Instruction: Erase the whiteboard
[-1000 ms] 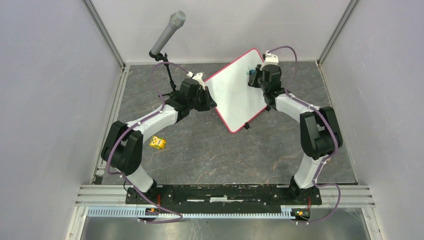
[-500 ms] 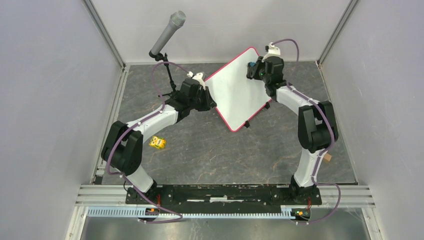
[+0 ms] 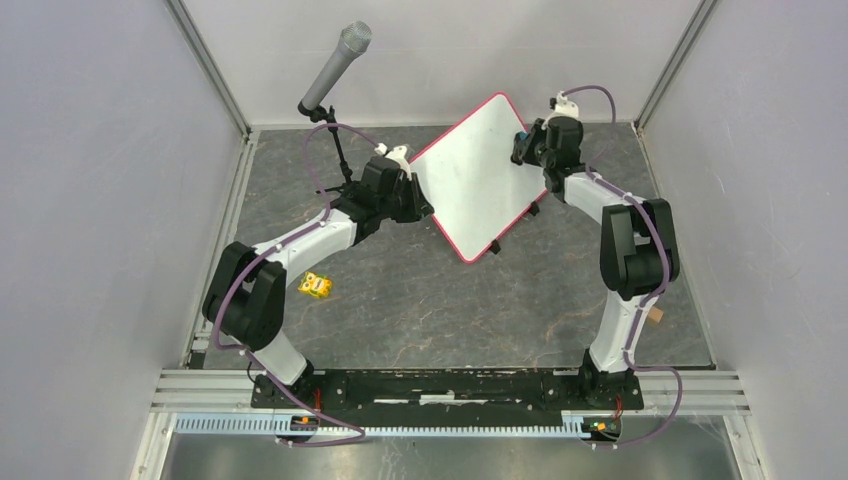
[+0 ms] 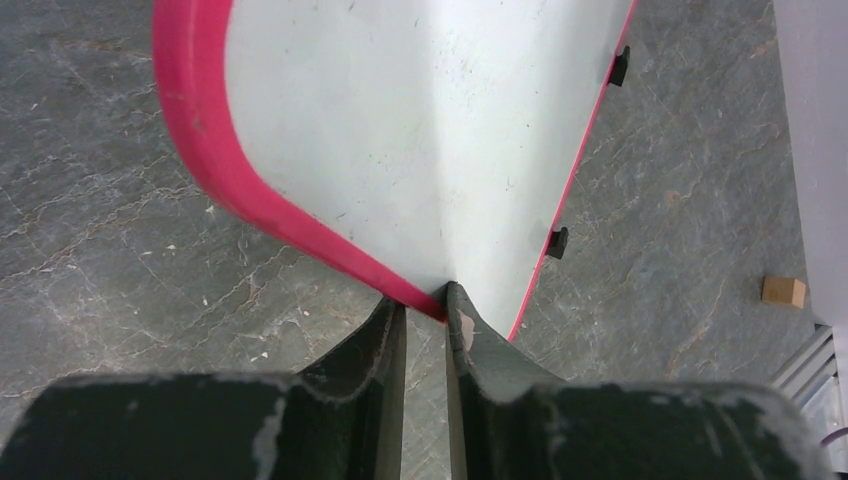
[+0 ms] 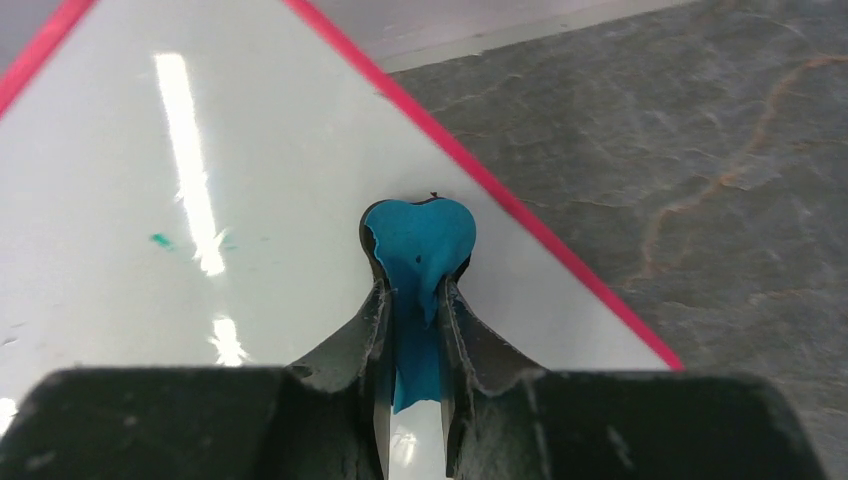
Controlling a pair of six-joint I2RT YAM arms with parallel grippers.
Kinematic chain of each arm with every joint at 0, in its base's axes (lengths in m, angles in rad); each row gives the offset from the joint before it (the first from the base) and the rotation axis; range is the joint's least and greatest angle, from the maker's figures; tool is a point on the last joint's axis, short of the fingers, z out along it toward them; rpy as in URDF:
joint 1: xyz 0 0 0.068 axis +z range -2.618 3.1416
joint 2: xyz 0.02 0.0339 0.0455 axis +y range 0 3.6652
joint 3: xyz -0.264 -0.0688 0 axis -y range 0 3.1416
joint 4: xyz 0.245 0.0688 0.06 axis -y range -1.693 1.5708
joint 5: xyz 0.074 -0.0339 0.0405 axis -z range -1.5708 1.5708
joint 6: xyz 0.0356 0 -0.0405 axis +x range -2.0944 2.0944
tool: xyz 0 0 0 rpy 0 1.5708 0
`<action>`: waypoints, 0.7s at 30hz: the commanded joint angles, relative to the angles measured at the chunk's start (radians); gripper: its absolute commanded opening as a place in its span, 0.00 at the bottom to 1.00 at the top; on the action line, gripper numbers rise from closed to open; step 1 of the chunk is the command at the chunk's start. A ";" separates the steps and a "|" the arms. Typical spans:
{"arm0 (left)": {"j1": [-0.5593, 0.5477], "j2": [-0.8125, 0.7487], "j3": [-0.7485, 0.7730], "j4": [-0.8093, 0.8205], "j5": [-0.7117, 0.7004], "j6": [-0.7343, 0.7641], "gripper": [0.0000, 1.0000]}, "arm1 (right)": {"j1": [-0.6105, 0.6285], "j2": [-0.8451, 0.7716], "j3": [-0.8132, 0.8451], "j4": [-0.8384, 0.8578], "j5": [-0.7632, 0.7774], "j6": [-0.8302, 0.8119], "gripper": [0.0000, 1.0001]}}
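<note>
Few green specks are remaining on the whiteboard; left hand is pinching its rim, right hand pinching a blue wiper.

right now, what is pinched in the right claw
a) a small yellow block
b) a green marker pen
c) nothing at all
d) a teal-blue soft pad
d: in the right wrist view the right claw is shut on a teal-blue soft pad, which sticks out past its tips over the white rectangular board with a pink-red frame.
</note>
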 commanded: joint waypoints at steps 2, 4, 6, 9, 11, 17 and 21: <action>-0.003 -0.002 0.026 -0.018 -0.054 0.083 0.02 | 0.139 0.041 0.143 -0.048 -0.113 -0.004 0.23; -0.004 -0.004 0.027 -0.019 -0.054 0.084 0.02 | 0.163 0.048 0.171 -0.052 -0.113 -0.001 0.23; -0.003 -0.003 0.026 -0.018 -0.056 0.085 0.02 | 0.179 0.057 0.197 -0.052 -0.116 0.002 0.23; -0.003 0.002 0.029 -0.018 -0.047 0.081 0.02 | 0.183 0.078 0.237 -0.062 -0.112 0.008 0.22; -0.004 0.004 0.030 -0.018 -0.045 0.080 0.02 | 0.173 0.088 0.254 -0.084 -0.066 0.004 0.22; -0.004 0.000 0.027 -0.018 -0.046 0.080 0.02 | 0.079 0.141 0.257 -0.127 -0.060 0.049 0.23; -0.004 0.000 0.026 -0.017 -0.047 0.078 0.02 | 0.020 0.169 0.251 -0.164 -0.088 0.062 0.22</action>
